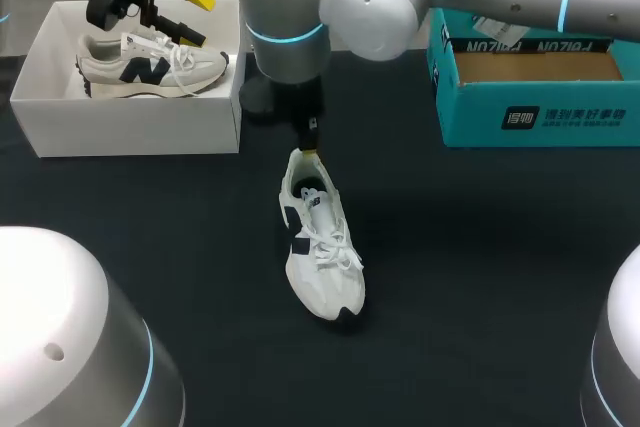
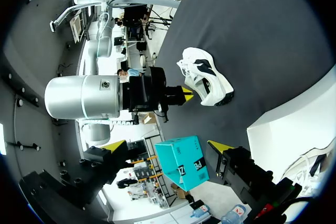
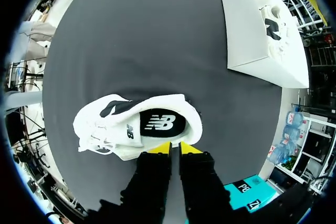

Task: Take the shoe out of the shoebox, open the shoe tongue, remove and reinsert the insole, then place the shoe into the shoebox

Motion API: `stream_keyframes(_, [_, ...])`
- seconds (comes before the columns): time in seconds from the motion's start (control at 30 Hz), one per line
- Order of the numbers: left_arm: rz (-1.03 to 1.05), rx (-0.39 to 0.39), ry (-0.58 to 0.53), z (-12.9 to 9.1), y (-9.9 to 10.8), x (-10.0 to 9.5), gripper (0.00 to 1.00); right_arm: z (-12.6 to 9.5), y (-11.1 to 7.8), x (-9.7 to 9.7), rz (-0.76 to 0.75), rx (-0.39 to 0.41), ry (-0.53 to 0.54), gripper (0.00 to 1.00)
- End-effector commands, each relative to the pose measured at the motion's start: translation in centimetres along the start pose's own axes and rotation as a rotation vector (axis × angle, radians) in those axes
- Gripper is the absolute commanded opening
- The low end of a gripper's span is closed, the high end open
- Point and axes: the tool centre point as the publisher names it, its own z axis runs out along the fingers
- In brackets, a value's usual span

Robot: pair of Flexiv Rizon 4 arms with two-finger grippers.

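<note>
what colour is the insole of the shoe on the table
Black with a white logo; the insole shows best in the right wrist view.

Directly ahead of the right gripper (image 3: pixel 175 148) the shoe (image 3: pixel 137 126) blocks the way; to either side of it the dark table (image 3: pixel 131 35) lies open. Under the left gripper (image 1: pixel 195 12), the white shoebox (image 1: pixel 130 127) walls close round a second shoe (image 1: pixel 150 67), seemingly leaving little room beside it. Beside that gripper, the right arm (image 1: pixel 370 2) bars passage toward the teal box (image 1: pixel 540 112).
</note>
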Motion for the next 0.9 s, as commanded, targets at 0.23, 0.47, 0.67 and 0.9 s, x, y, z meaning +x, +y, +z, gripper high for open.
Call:
stream_keyframes(0.23, [0.001,0.003,0.002,-0.1,0.0,0.0,1.0,1.8,0.5,-1.3,-0.056,-0.03,-0.029,0.7])
stream_keyframes(0.47, [0.001,0.003,0.002,-0.1,0.0,0.0,1.0,3.4,0.9,-1.9,-0.078,-0.035,-0.031,0.8])
stream_keyframes(0.67, [0.001,0.003,0.002,-0.1,0.0,0.0,1.0,4.8,1.4,-2.8,-0.108,-0.04,-0.03,0.82])
stream_keyframes(0.9, [0.001,0.003,0.002,-0.1,0.0,0.0,1.0,6.7,1.3,-3.3,-0.116,-0.037,-0.019,0.85])
